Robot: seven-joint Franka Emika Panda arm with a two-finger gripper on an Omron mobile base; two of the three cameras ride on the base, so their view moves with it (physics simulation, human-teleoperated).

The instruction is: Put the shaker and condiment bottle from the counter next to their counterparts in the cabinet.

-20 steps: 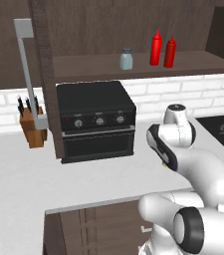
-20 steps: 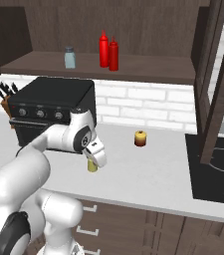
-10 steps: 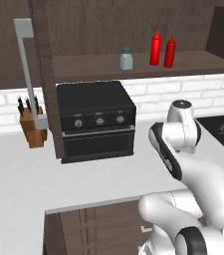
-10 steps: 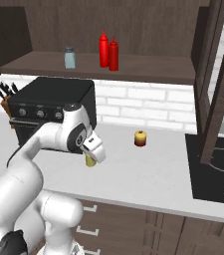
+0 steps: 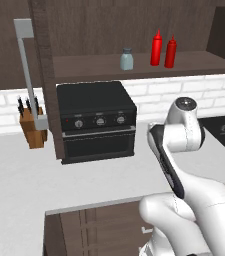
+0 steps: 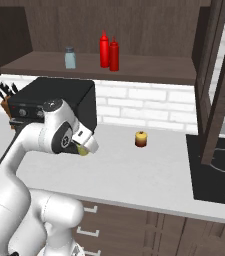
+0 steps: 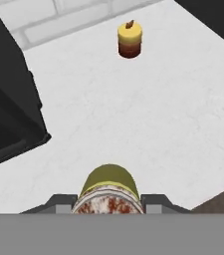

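Desk [image 6: 149,172]: broad light-grey worktop running under the wall cabinet [image 5: 84,30], dark wood drawers below its pale front edge. Cabinet shelf is open; long grey bar handle [image 5: 28,75] hangs on the swung-out door at left.

Black countertop oven [image 5: 96,120] stands on the desk below the shelf, knife block [image 5: 33,127] just beside it to the left.

On the shelf: taller red bottle [image 6: 104,49] and condiment bottle [image 6: 114,54] stand upright just beside each other, nozzles up. Pale blue-grey shaker [image 6: 70,58] stands apart from them, further left along the shelf as the right base view shows it.

Gripper [image 6: 86,146] hangs above the desk in front of the oven's right corner. Jaws clamped on the yellow shaker [image 7: 109,188], one finger either side in the hand view, speckled brownish cap toward the camera. Shaker is off the desk.

Round yellow-and-red lump [image 7: 129,40] sits on the desk near the brick backsplash, well apart from the gripper.
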